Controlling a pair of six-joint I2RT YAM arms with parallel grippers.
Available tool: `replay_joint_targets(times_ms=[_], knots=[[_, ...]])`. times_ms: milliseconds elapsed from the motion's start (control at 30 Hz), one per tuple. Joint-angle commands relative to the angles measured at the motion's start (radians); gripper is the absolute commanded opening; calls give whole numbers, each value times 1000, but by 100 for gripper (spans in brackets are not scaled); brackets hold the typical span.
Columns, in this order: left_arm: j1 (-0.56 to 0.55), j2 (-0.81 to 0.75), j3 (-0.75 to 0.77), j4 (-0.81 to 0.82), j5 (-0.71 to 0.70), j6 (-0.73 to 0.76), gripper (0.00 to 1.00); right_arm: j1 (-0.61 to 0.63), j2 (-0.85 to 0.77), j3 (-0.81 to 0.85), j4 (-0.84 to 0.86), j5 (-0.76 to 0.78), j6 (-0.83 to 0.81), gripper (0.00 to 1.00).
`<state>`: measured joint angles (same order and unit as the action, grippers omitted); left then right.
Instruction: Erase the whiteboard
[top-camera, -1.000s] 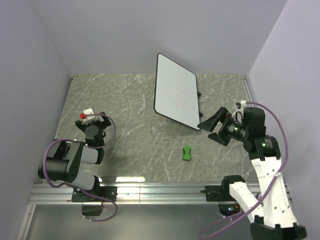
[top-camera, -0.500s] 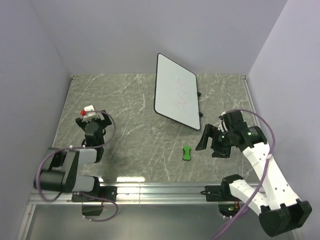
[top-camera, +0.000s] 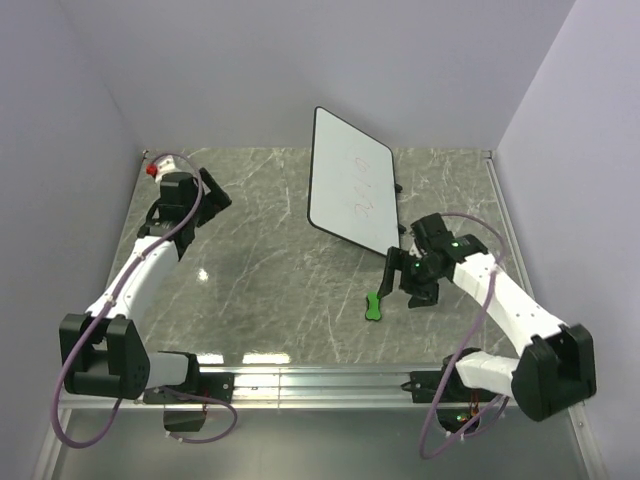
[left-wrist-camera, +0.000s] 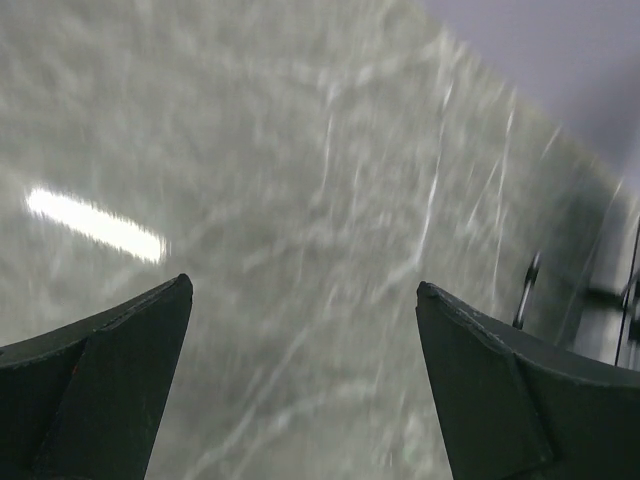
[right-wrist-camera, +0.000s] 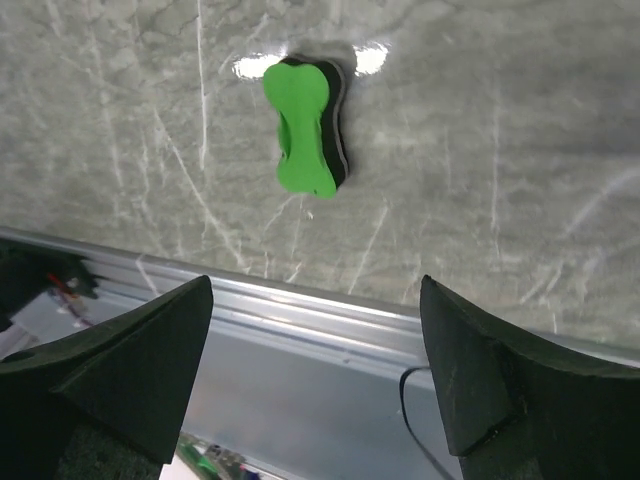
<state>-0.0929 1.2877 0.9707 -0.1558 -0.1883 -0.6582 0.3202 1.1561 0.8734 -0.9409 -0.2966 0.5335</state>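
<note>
The whiteboard (top-camera: 350, 193) stands tilted at the back centre of the marble table, white with a thin black rim and faint pen marks on its face. A small green eraser (top-camera: 374, 305) lies on the table in front of it. In the right wrist view the eraser (right-wrist-camera: 302, 125) shows as a green top on a black base. My right gripper (top-camera: 405, 283) hovers just right of the eraser, open and empty; its jaws (right-wrist-camera: 315, 281) stand wide, with the eraser beyond the tips. My left gripper (top-camera: 213, 192) is far left, open (left-wrist-camera: 302, 285), over bare marble.
An aluminium rail (top-camera: 300, 381) runs along the table's near edge and also shows under the right jaws (right-wrist-camera: 340, 320). Lilac walls close in the back and both sides. A black foot (top-camera: 400, 187) sticks out at the board's right.
The left gripper has risen and moved a little back and right over the far left of the table. The right gripper has swung left and down, close to the eraser, its jaws narrowing slightly.
</note>
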Motion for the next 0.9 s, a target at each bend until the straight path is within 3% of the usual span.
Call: replay_joint_targets(times_ms=[0, 233, 367, 567, 867], knots=[[-4, -43, 39, -207, 142, -58, 99, 69, 71, 10, 105, 68, -4, 89], [-5, -154, 33, -343, 179, -37, 99, 175, 186, 1, 197, 119, 25, 85], [-5, -258, -23, -364, 208, -60, 99, 201, 286, 32, 211, 183, 20, 83], [-5, -297, -33, -433, 191, -32, 97, 223, 366, 39, 235, 215, 26, 82], [-5, -344, -75, -444, 193, -20, 97, 270, 438, 71, 245, 223, 28, 65]])
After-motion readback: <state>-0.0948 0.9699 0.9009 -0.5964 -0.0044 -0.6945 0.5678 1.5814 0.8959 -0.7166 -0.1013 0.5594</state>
